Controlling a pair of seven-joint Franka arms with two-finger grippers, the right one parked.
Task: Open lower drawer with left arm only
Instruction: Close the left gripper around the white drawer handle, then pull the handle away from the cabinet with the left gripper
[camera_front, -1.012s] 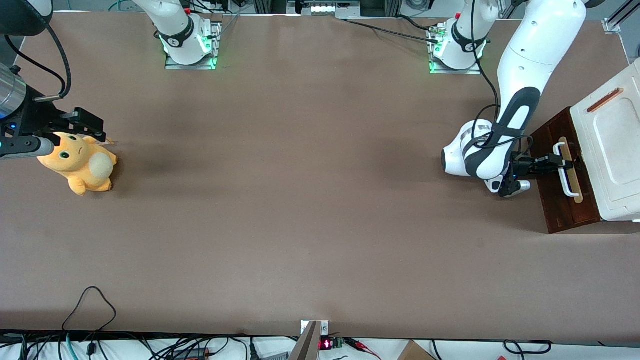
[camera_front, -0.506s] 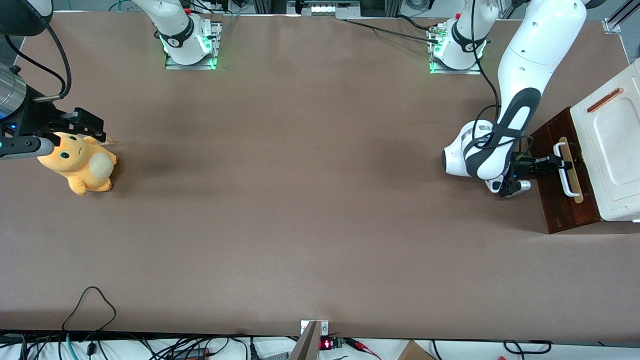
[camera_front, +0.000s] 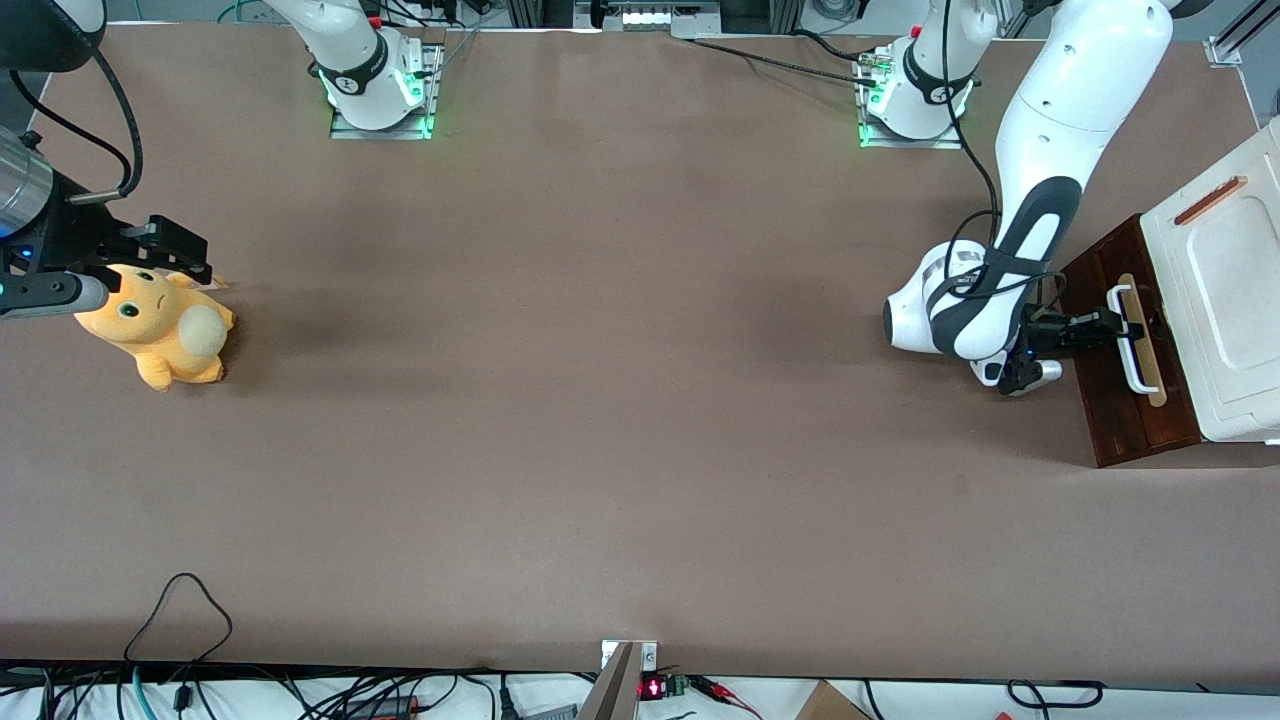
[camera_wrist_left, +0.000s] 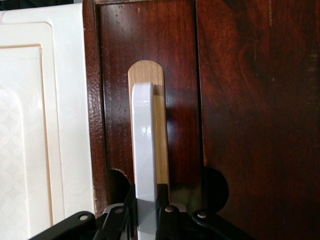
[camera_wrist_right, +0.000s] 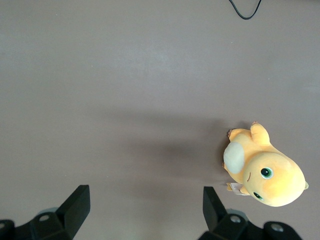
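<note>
The gripper (camera_front: 1118, 328) sits at the white handle (camera_front: 1133, 340) of the lower drawer (camera_front: 1125, 400), and in the wrist view its black fingers (camera_wrist_left: 161, 200) are closed narrowly on either side of the bar (camera_wrist_left: 145, 150), holding it. The handle is mounted on a pale wood strip (camera_wrist_left: 161, 130) on the dark reddish-brown front, which lies at the working arm's end of the table, in front of the white cabinet top (camera_front: 1225, 290). The drawer looks barely open, if at all; no tray shows. The main risk seems to be the smooth, glossy bar slipping out of the pinch if the pull runs off the drawer's sliding line, or the whole unit dragging across the table (camera_front: 600, 350) should the drawer bind. The grip appears to be near the middle of the bar rather than one end, which should help keep the drawer from skewing as it comes. The left arm (camera_front: 1040, 150) reaches down from its base, elbow bent low above the table, wrist turned level so the gripper points straight at the drawer front.
</note>
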